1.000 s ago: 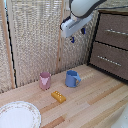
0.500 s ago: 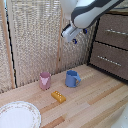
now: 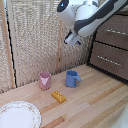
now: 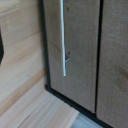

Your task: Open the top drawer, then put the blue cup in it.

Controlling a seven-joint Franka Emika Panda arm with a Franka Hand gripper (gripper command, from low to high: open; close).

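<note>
The top drawer [image 3: 116,31] sits closed at the exterior view's right, its slim silver bar handle [image 4: 63,37] the obvious hold (rigid, but thin and likely slick). The blue cup [image 3: 72,78] stands on the wooden surface [image 3: 95,105] beside the pink cup [image 3: 45,80]; it looks light and stiff. The end effector [image 3: 71,40] hovers above, and it is open.

Counts, exterior view: two cups on the bench [image 3: 95,102], one blue cup [image 3: 72,78] and one pink cup [image 3: 45,80]. One yellow block [image 3: 58,96] at 6 o'clock of the cups. One white plate [image 3: 18,115]. Two dark drawer fronts on the dresser: top drawer [image 3: 114,31] and lower drawer [image 3: 107,60], one silver bar handle each. One robot arm [image 3: 92,17].
</note>
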